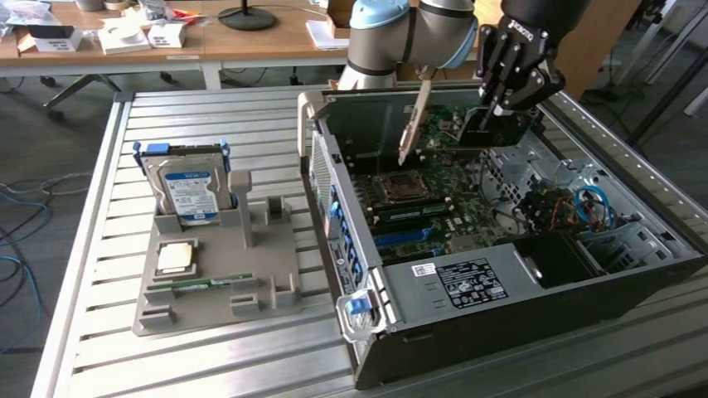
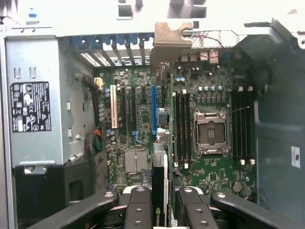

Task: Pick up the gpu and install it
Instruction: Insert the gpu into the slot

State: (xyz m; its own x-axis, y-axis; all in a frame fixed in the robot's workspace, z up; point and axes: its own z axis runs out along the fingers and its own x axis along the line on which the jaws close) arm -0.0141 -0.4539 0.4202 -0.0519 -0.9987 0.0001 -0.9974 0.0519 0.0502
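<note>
Slatted metal table [image 1: 99, 332]: open computer case [image 1: 619, 282], grey parts tray [image 1: 271, 294] beside it. Gripper [image 1: 500, 112] [image 2: 159, 202]: fingers [image 2: 138, 205] half-closed, clamped on gpu [image 1: 487, 133] [image 2: 158, 183]. Gpu: held edge-down inside the case, over motherboard [image 1: 432, 207] [image 2: 214, 95].

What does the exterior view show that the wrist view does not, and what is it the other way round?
Exterior view adds: the hard drive standing in the grey holder, a memory stick lying in it, and the slatted table. Wrist view adds: the fingers pressed on both faces of the gpu, and a white slot on the board. Both: the gripper holding the gpu over the open case, and the processor socket.
</note>
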